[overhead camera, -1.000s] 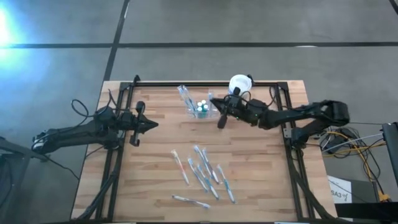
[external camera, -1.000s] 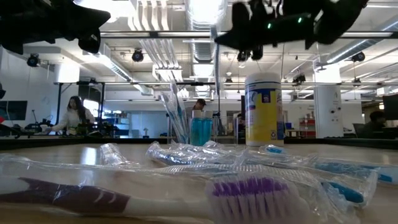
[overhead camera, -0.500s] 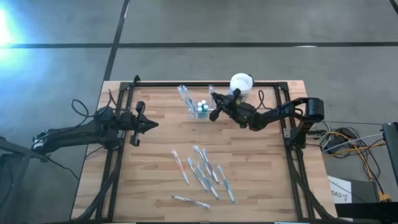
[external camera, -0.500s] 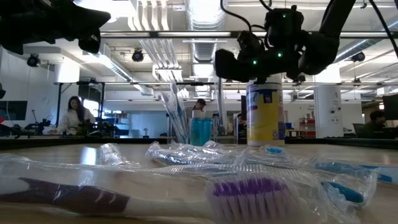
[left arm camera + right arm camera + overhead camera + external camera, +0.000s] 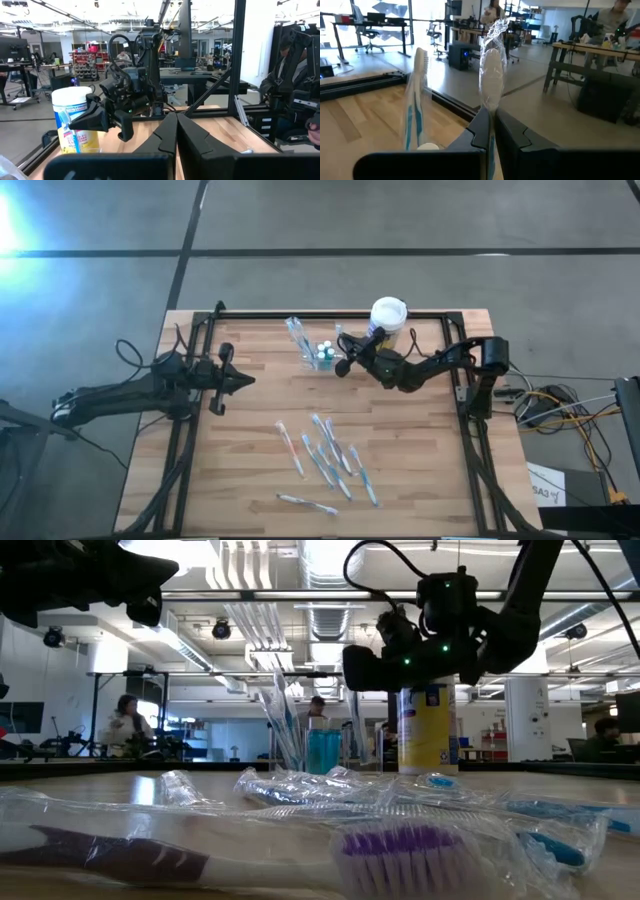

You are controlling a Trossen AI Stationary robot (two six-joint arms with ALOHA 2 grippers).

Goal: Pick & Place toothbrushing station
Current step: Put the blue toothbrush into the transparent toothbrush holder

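Observation:
The see-through holder point(image 5: 318, 358) stands at the table's far middle, with toothbrushes and small white-capped tubes upright in it point(image 5: 300, 745). My right gripper point(image 5: 343, 361) is level beside the holder's right side and shut on a plastic-wrapped toothbrush point(image 5: 491, 65). Another brush in the holder point(image 5: 415, 100) shows just past it. My left gripper point(image 5: 222, 376) hovers over the table's left part, shut and empty point(image 5: 176, 122). My right gripper pinches the wrapped toothbrush between its two fingers, on the handle below the head point(image 5: 489, 104). The fingers come level from the table's right and lie across the brush. The brush stands upright, head up. The fingers hide its lower part.
A white-lidded canister with a yellow label point(image 5: 388, 315) stands just right of the holder, behind my right gripper. Several wrapped toothbrushes point(image 5: 325, 460) lie loose on the near middle of the table. A black frame rail point(image 5: 330, 313) runs along the far edge.
My right gripper has gone down and toward the table's left and far edge, up to the holder's right side, staying shut while its arm folded back.

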